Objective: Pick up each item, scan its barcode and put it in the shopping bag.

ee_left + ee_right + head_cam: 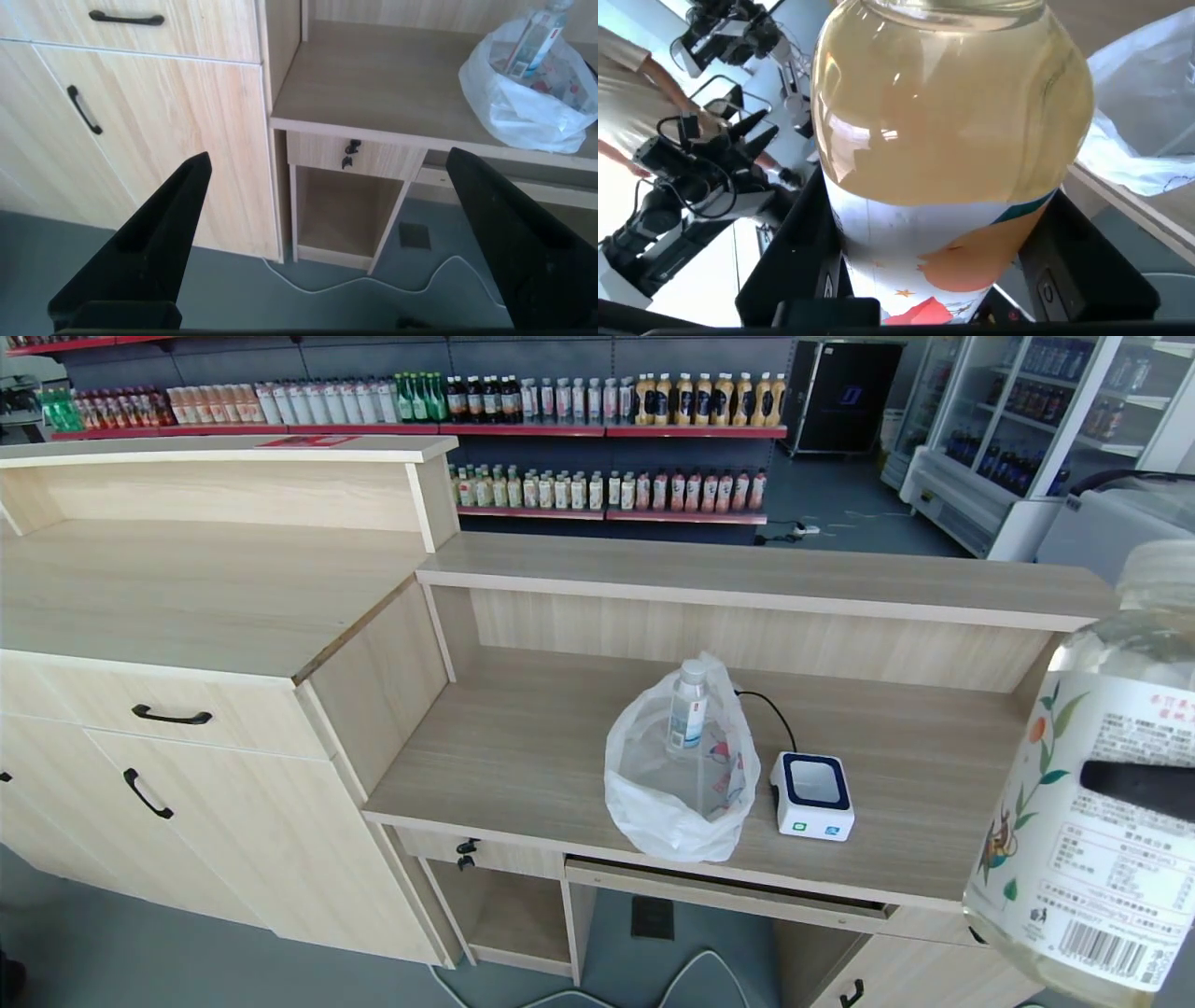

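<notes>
My right gripper (943,252) is shut on a large clear bottle of pale drink (1092,803), held up close at the right of the head view with its barcode facing the camera; one black finger (1134,791) crosses the label. In the right wrist view the bottle (952,121) sits between the black jaws. On the lower desk a white plastic shopping bag (680,775) stands open with a small clear bottle (688,705) upright inside. The white barcode scanner (812,795) rests just right of the bag. My left gripper (327,243) hangs open over the floor, left of the desk.
A taller wooden counter with drawers (168,616) stands on the left. A raised ledge (747,574) runs behind the desk. The scanner's black cable (770,709) trails behind the bag. Shelves of drinks (560,401) and fridges (1027,429) line the room behind.
</notes>
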Controlling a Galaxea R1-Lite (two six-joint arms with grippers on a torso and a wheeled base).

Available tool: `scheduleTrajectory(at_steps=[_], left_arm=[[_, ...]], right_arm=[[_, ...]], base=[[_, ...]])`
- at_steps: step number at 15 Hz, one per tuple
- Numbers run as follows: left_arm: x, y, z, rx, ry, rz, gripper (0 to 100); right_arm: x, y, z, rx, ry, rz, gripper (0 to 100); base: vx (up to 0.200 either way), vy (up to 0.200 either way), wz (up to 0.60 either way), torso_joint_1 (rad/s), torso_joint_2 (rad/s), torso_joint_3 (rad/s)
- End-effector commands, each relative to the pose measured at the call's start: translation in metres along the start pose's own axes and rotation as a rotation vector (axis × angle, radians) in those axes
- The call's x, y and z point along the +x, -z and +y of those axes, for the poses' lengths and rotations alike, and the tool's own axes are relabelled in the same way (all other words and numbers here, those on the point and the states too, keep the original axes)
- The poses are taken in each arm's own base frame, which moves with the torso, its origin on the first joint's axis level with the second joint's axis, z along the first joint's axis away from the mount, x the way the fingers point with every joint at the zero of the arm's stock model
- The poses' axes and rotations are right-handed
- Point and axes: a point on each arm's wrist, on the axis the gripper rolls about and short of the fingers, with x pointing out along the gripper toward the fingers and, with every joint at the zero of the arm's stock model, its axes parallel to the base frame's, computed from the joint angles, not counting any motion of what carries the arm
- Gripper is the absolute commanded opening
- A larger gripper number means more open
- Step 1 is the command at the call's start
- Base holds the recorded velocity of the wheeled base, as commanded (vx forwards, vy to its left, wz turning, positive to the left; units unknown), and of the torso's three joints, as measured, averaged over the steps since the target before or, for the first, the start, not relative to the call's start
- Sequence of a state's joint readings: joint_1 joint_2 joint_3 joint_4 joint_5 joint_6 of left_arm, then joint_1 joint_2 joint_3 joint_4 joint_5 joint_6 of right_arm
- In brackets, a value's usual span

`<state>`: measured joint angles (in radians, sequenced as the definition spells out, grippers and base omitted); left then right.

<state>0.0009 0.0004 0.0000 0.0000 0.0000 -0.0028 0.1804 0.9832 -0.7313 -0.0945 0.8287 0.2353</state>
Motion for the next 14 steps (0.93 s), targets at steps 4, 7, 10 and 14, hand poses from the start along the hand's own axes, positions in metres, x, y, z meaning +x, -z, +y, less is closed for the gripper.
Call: scheduleTrajectory(at_steps=[4,7,10,14], left_arm=[[0.0,0.0,0.0,0.0,-0.001,0.0,100],[0.0,0.0,0.0,0.0,-0.001,0.0,100],[0.0,0.0,0.0,0.0,-0.001,0.0,100],[0.0,0.0,0.0,0.0,-0.001,0.0,100]], right_arm=[[-0.004,0.0,0.004,-0.007,0.002,-0.01,0],[0.004,-0.003,-0.005,0.032,0.01,0.003,0],[0.012,-0.015,-0.011,0.11,0.06,-0.013,0],[0.014,-0.015,-0.014,0.119,0.061,-0.004,0]], base=[[0.0,0.0,0.0,0.0,0.0,0.0],[0.0,0.0,0.0,0.0,0.0,0.0],[0.0,0.0,0.0,0.0,0.0,0.0],[0.0,0.0,0.0,0.0,0.0,0.0]])
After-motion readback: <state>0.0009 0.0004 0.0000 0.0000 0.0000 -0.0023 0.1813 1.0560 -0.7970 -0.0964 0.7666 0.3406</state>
